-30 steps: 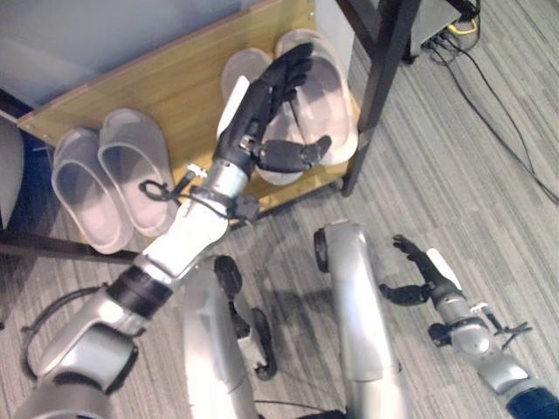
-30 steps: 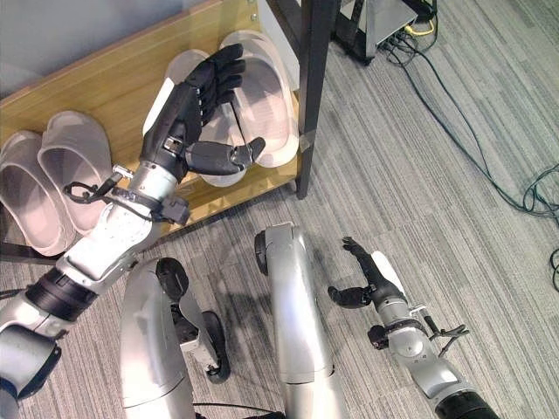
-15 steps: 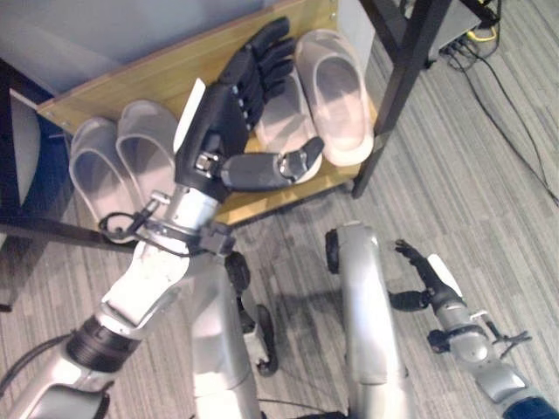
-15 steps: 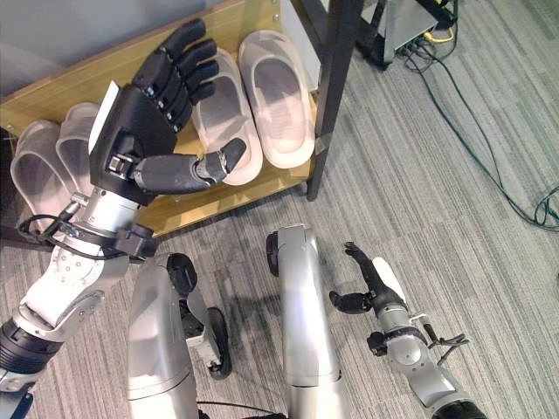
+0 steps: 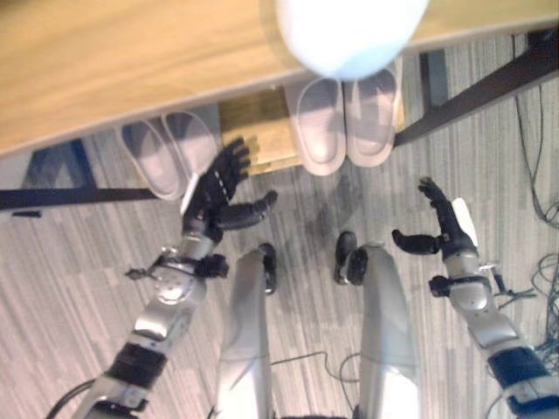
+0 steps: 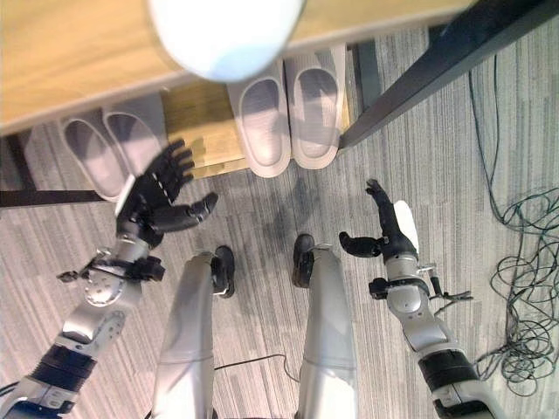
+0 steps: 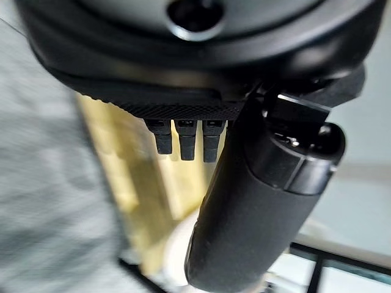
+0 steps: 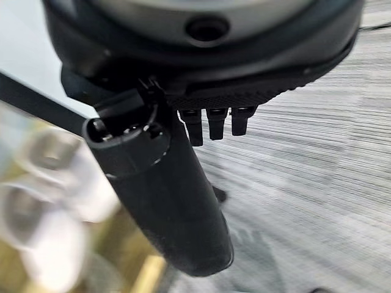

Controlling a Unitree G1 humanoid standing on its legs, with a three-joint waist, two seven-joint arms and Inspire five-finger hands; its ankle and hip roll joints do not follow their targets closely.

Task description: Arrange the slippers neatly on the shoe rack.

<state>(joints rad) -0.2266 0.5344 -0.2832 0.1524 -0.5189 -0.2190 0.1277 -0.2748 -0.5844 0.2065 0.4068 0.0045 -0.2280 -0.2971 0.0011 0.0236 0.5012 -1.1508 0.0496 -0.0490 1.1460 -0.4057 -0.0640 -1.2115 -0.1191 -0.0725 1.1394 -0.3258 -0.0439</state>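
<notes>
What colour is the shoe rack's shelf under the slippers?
Light yellowish wood shelf, clearest in the right eye view.

Two pairs of pale slippers on the low shelf of the shoe rack (image 6: 196, 113).

The right pair of slippers (image 6: 291, 109) lies side by side, the two touching, openings up, with one end of each past the shelf's front edge. The left pair of slippers (image 6: 112, 148) lies likewise, set at a slant and well apart from the other pair, partly under the upper wooden board.
</notes>
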